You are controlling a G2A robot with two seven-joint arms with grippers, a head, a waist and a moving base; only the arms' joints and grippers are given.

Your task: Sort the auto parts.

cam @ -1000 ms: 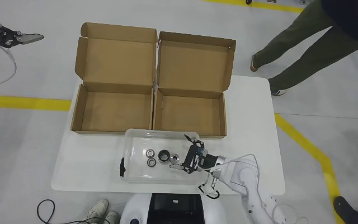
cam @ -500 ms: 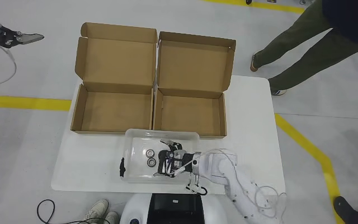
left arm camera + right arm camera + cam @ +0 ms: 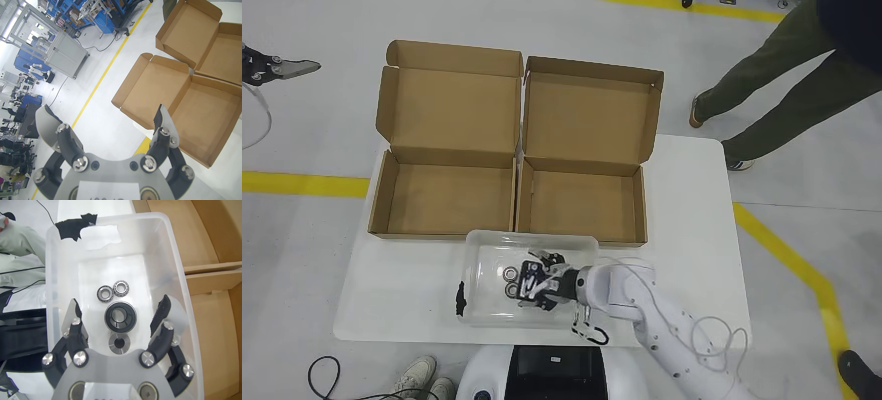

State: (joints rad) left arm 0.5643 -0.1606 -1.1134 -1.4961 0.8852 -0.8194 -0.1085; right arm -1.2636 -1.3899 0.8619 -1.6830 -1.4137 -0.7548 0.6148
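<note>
White tabletop (image 3: 692,200) carries two open brown cardboard boxes (image 3: 447,195) (image 3: 582,205) side by side, and just in front of them a clear plastic bin (image 3: 170,247) with a scrap of black tape (image 3: 75,228) on its rim. I see my right gripper (image 3: 120,304) down inside the bin, jaws apart, straddling the large black-ringed bearing (image 3: 109,321). Two small steel roller bearings (image 3: 99,294) (image 3: 126,289) lie touching each other just beyond it, and a small steel cone-shaped collar (image 3: 113,344) lies against its near side. My left gripper (image 3: 103,113) hangs over the floor off the tabletop's edge, fingers spread, holding nothing.
</note>
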